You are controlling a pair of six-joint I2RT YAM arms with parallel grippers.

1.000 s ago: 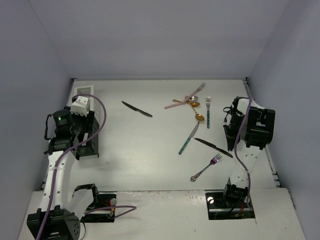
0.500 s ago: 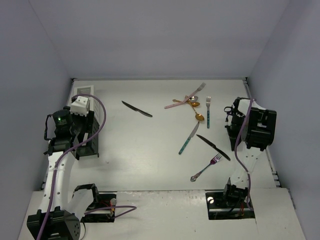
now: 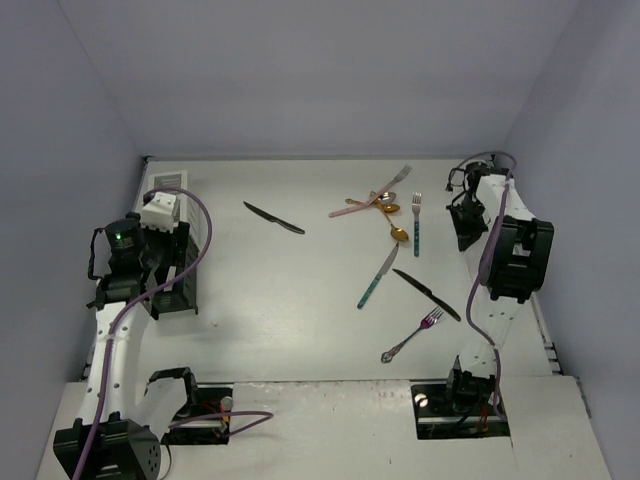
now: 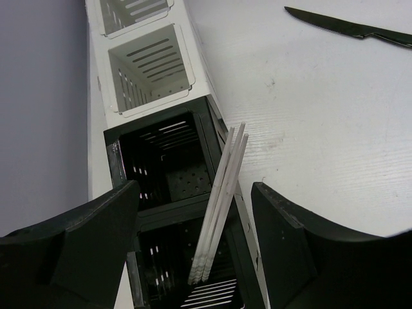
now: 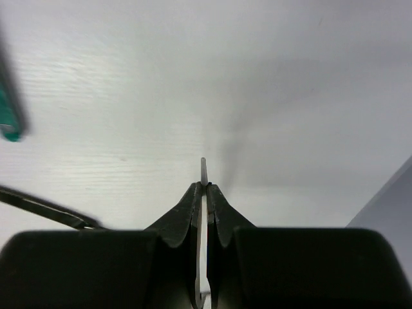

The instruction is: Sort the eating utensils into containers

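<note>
My left gripper is open and hovers over the black caddy, where several thin white chopsticks lean in a compartment. The white caddy adjoins it on the far side. My right gripper is shut on a thin white chopstick above the table; in the top view it is at the far right. On the table lie a black knife, a teal knife, a teal fork, gold spoons, a pink fork, a second black knife and a pink-purple fork.
The caddies stand along the left wall. The right wall is close beside my right arm. A teal handle and a black knife lie left of my right gripper. A black knife lies right of the caddies.
</note>
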